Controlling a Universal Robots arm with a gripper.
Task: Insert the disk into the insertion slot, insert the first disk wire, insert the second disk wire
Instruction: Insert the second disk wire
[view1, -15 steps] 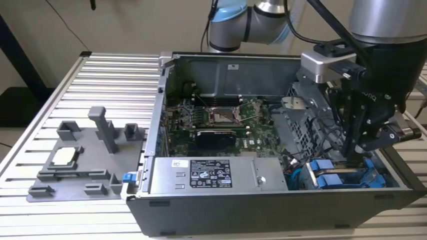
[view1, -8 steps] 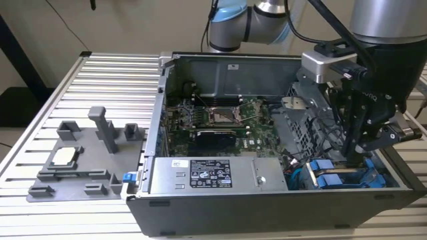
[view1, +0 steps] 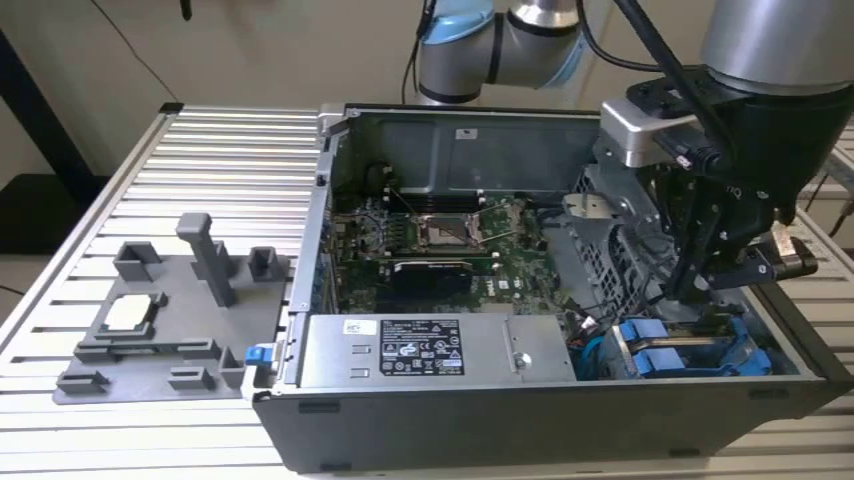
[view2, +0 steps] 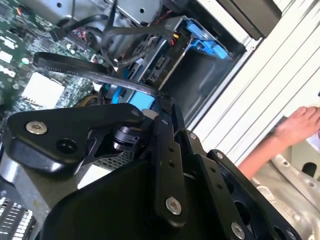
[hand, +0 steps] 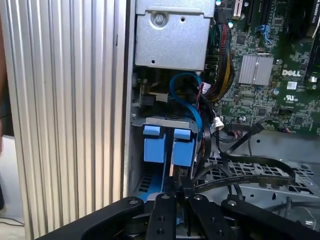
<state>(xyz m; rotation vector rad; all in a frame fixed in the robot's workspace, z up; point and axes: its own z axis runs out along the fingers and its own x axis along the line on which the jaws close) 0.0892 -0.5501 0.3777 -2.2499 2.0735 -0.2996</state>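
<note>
Currently, my readout:
Gripper (view1: 694, 290): I have it down inside the black computer case (view1: 534, 420), at the exterior view's right, just above the drive bay.
Fingers (hand: 165, 210): pressed close, pinching a flat black cable (hand: 240, 176).
Disk (hand: 167, 147): seated in the insertion slot (hand: 150, 120), blue carrier tabs facing out.
Hand (view2: 300, 122): a person's, beyond the edge of the ribbed table (view1: 200, 180).
</note>
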